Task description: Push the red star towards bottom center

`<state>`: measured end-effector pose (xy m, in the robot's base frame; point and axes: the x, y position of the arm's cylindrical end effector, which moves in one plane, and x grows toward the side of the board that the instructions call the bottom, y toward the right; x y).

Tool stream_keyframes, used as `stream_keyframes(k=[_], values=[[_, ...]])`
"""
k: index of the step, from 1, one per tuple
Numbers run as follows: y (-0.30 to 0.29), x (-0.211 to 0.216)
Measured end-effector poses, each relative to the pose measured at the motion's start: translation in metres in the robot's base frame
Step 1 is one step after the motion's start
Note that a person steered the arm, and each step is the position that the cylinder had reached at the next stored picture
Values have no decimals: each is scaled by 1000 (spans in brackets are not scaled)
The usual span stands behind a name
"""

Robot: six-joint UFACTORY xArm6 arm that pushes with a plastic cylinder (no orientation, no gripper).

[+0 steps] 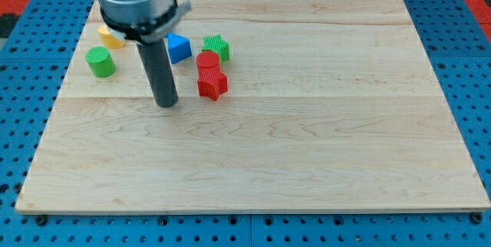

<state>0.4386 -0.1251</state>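
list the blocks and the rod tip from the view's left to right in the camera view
green cylinder → yellow block → my tip → blue block; the two red blocks and green star overlap in left-right position, so they are left out.

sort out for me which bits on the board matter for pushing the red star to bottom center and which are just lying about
In the job:
- red star
- my tip, to the view's left of the star, apart from it

Just lying about:
- red cylinder, touching the star from above
- green star
- blue block
- green cylinder
- yellow block, partly hidden

Bright, even overhead light, soft short shadows beneath the blocks, mild sheen on the wooden board [307, 147], sharp focus.
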Motion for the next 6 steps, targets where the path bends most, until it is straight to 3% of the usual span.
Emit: stream_keyframes(k=[1, 2, 4, 5, 6], values=[[9, -39], [79, -43], [107, 50], [119, 56], [136, 24]])
